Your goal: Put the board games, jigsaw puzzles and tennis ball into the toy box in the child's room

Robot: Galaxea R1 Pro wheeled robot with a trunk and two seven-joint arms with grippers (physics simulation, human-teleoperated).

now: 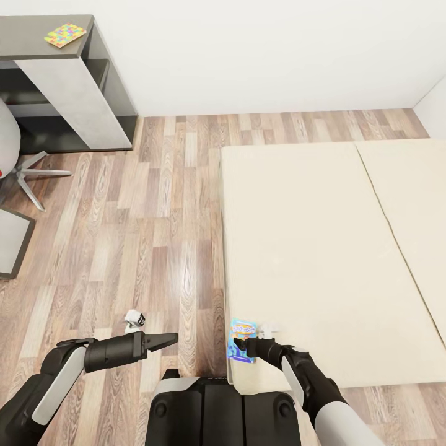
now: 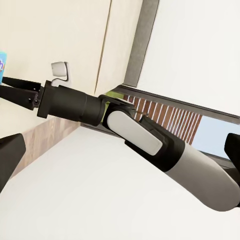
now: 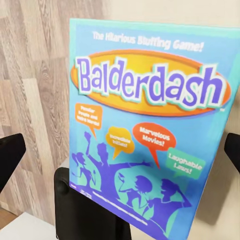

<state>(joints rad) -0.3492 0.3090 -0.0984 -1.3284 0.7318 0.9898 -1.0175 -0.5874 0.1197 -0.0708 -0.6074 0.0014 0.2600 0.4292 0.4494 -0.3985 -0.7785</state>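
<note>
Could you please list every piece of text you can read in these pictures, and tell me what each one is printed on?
All on the blue Balderdash board game box, right wrist view:
"The Hilarious Bluffing Game!", along the top
"Balderdash", on the orange oval
"Marvelous Movies!", red bubble
"Laughable Laws!", teal bubble
Orange and yellow bubbles: too blurred to read.
Head view: the same box at the cream bed's corner is too small to read; the colourful checkered flat box shows no readable text.

- A home bedroom, simulator-rendered.
- A wide cream bed (image 1: 322,248) takes up the right side.
- Wood-plank floor (image 1: 155,235) meets plain white walls (image 1: 260,56).
- A dark desk worktop (image 1: 37,37) with a swivel chair (image 1: 12,155) stands in the corner.
</note>
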